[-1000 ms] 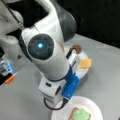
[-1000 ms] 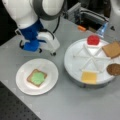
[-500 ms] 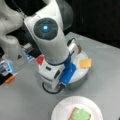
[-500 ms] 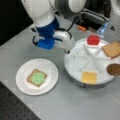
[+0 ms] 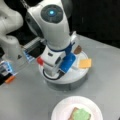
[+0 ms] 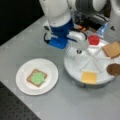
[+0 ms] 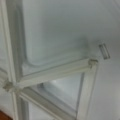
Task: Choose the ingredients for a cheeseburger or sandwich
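Fingers (image 6: 79,51) over the divided tray (image 6: 75,72), tomato disc (image 6: 94,40) just beside.

lettuce (image 6: 38,77) on toast (image 6: 36,77), plate (image 6: 25,85)

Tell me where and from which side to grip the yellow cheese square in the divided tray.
Come from straight above. The cheese square rests on the rim of the divided tray, so its thin opposite edges are probably the only parts to pinch; the dividers and rim likely block a sideways approach. The gripper hangs over the tray beside the red tomato disc.
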Available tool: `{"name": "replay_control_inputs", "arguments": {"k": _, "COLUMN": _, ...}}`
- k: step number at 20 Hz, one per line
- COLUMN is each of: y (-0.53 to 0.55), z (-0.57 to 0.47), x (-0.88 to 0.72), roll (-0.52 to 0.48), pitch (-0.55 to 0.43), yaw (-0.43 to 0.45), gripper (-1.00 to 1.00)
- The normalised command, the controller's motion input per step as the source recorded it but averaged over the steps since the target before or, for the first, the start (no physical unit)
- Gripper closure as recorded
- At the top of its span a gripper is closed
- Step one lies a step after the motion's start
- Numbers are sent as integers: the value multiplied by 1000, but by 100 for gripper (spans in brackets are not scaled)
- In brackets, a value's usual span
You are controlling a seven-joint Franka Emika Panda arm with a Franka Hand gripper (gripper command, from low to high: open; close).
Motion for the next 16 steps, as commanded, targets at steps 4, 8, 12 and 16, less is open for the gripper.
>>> {"name": "replay_control_inputs", "arguments": {"k": 4, "y": 226, "z": -85, "x": -429, "roll": -274, "pitch": -186, "yaw": -34, "gripper": -100}}
{"name": "replay_control_inputs", "arguments": {"k": 8, "y": 162, "z": -13, "x": -456, "roll": -250, "pitch": -175, "yaw": -18, "gripper": -100}}
{"name": "replay_control_inputs", "arguments": {"k": 12, "y": 122, "z": -54, "x": -424, "roll": -252, "pitch": -162, "yaw": -27, "gripper": -100}}
{"name": "replay_control_inputs", "arguments": {"k": 16, "y": 122, "z": -214, "x": -259, "roll": -257, "pitch": -200, "yaw": -12, "gripper": -100}}
